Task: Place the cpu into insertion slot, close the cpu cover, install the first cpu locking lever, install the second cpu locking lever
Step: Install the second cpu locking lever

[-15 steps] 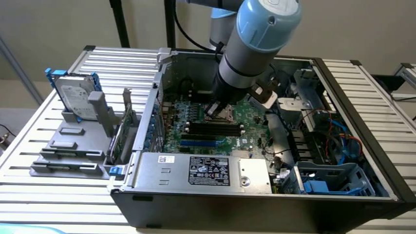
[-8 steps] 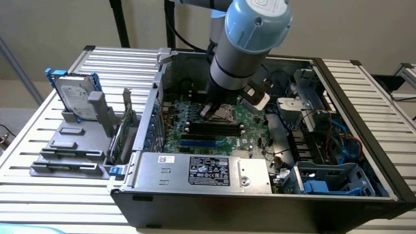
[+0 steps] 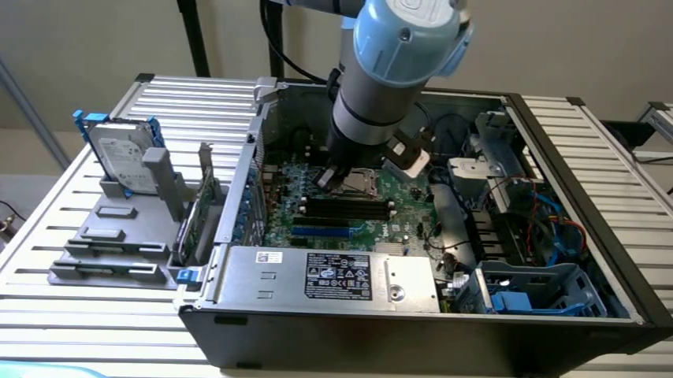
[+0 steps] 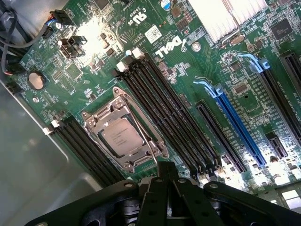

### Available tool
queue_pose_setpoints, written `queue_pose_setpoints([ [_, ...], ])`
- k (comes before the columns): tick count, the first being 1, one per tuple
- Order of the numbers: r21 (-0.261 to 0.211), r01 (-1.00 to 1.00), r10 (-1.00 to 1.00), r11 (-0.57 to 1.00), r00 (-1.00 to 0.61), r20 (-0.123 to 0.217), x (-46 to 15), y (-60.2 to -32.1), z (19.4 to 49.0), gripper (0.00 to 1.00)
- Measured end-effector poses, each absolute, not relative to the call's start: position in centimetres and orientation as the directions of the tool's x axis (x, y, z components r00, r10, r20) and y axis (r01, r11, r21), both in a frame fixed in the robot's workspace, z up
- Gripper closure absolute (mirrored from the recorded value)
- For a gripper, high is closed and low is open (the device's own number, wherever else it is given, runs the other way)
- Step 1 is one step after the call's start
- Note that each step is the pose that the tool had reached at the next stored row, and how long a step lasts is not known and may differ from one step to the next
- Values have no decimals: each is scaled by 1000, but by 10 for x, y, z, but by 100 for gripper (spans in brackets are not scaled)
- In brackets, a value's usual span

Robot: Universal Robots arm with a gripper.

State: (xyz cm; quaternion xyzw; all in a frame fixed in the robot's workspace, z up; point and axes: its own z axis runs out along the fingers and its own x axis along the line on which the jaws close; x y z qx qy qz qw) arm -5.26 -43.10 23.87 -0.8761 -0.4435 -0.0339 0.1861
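Green circuit board (image 4: 235, 70), hard drive (image 3: 121, 157)

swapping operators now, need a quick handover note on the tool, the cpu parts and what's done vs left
Tool: shut, holding nothing, just above the socket's edge by a locking lever.
The cpu sits in the insertion slot on the green board.
The cpu cover is down over it, chip showing through its opening.
Done: cpu placed, cover closed.
Left: I cannot tell whether either lever is latched; check both.

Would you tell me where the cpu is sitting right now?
In the wrist view the cpu lies in the insertion slot under the closed cpu cover, between two banks of black memory slots on the green circuit board.
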Motion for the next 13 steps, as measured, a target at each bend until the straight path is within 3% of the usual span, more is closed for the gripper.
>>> queue_pose_setpoints([
  [13, -295, 792, 763, -535, 603, 234, -56, -427, 230, 89],
])
